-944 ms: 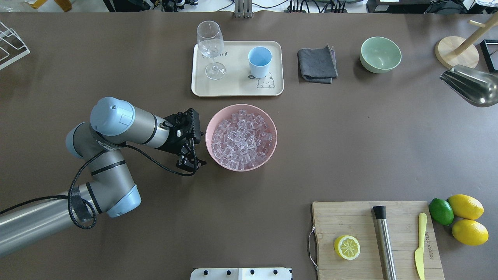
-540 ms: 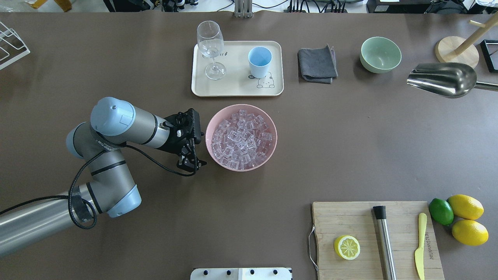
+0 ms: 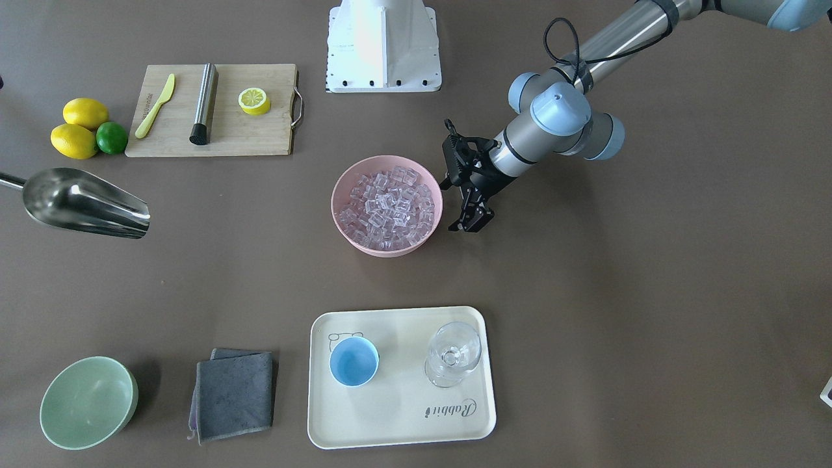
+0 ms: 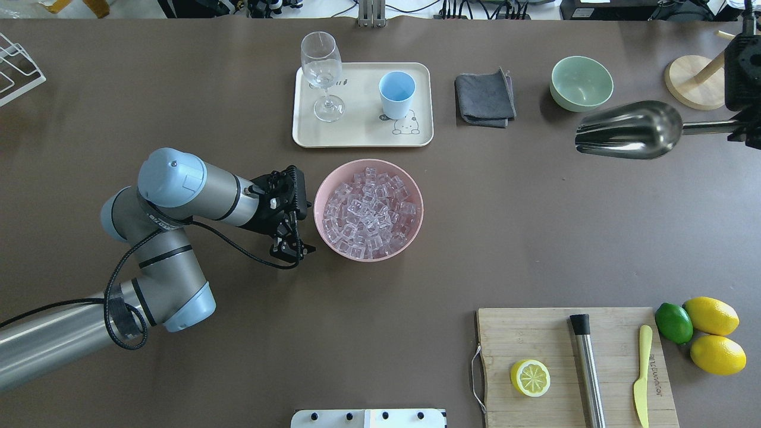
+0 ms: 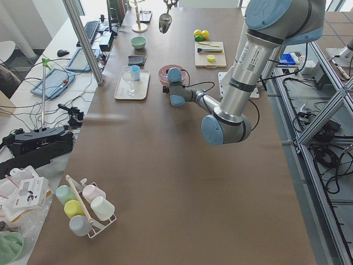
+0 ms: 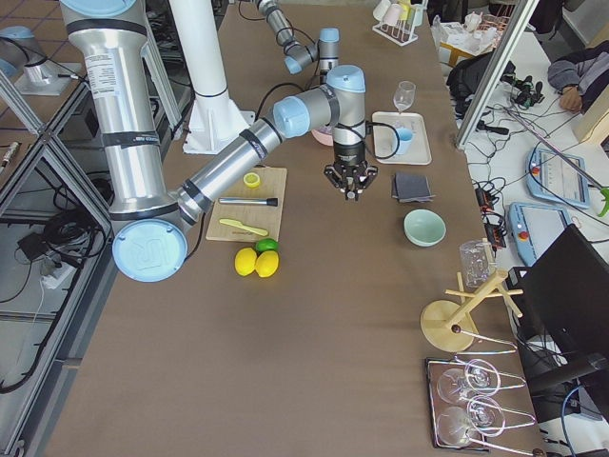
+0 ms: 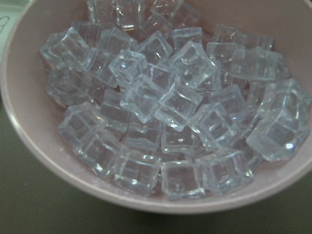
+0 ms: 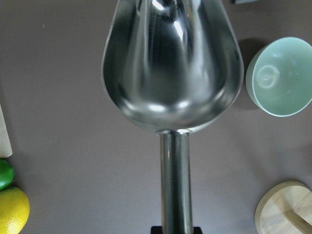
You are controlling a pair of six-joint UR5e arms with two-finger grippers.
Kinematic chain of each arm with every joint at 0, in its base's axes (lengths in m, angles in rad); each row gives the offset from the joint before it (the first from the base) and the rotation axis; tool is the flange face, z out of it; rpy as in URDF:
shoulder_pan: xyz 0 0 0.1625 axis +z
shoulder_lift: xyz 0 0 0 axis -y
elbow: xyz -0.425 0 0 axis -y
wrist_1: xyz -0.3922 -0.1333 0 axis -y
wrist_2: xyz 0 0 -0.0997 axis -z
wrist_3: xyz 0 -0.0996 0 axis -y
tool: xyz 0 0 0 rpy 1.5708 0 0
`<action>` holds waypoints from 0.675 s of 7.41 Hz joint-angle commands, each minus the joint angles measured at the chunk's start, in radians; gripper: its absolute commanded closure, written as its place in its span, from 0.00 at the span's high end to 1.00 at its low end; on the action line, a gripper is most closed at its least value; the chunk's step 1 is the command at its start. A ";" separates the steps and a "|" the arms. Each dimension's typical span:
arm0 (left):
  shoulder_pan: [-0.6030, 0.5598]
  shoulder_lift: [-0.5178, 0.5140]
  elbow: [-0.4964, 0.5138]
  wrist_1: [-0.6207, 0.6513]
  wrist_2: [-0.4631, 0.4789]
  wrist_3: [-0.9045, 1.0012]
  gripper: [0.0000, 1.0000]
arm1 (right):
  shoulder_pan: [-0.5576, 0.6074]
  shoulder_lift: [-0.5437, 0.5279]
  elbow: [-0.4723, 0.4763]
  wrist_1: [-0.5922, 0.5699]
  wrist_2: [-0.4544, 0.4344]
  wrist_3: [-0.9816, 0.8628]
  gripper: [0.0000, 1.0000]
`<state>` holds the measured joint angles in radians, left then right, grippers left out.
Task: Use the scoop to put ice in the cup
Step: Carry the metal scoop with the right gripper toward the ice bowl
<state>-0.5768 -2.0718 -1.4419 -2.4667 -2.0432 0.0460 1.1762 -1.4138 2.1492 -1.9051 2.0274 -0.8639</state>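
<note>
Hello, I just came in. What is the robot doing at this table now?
The right gripper holds the scoop by its handle, above the table near the pale green bowl. The scoop is empty. The ice is all in the pink bowl, and the left gripper is beside that bowl, holding nothing. The cup stands empty on the tray, next to a wine glass. No ice has been scooped yet.

Brown surface (image 4: pixel 238 89), pink bowl (image 4: pixel 324 196) of clear ice (image 4: pixel 368 214), light-blue cup (image 4: pixel 396 94) on a cream tray (image 4: pixel 362 134) with a little bear print, shiny silver scoop (image 4: pixel 630 129).
</note>
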 commanded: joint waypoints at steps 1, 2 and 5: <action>-0.002 0.002 0.000 -0.003 -0.002 0.000 0.99 | -0.107 0.102 0.020 -0.130 -0.094 -0.001 0.00; -0.002 0.004 0.000 -0.005 0.000 0.000 0.99 | -0.112 0.151 0.027 -0.211 -0.095 0.000 0.00; -0.002 0.009 -0.002 -0.005 0.000 0.000 0.99 | -0.130 0.167 0.098 -0.325 -0.107 0.038 0.00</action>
<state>-0.5790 -2.0647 -1.4428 -2.4711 -2.0439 0.0460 1.0616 -1.2535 2.2171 -2.1737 1.9323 -0.8574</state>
